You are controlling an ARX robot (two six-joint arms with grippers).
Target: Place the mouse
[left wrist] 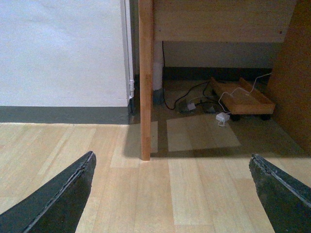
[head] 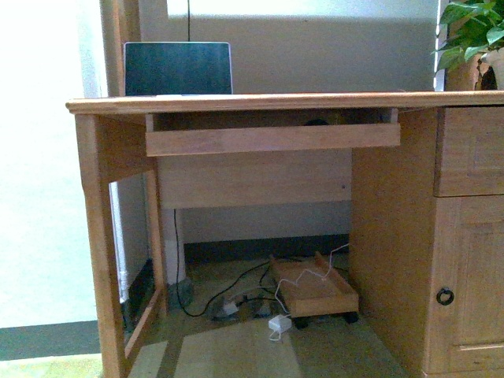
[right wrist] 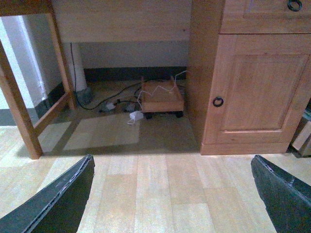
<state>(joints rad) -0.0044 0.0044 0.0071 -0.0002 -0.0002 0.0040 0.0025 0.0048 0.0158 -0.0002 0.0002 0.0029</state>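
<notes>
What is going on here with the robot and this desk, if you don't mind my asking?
Nothing is being handled yet. The robot faces a wooden desk with a laptop on top. The left fingers and right fingers are spread open and empty, above the floor in front of the desk. A small dark rounded shape peeks above the pull-out tray. It may be the mouse, but too little shows to confirm.

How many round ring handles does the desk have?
2 handles: the door handle and the drawer handle above it, partly cut off. Others may be out of view.
</notes>
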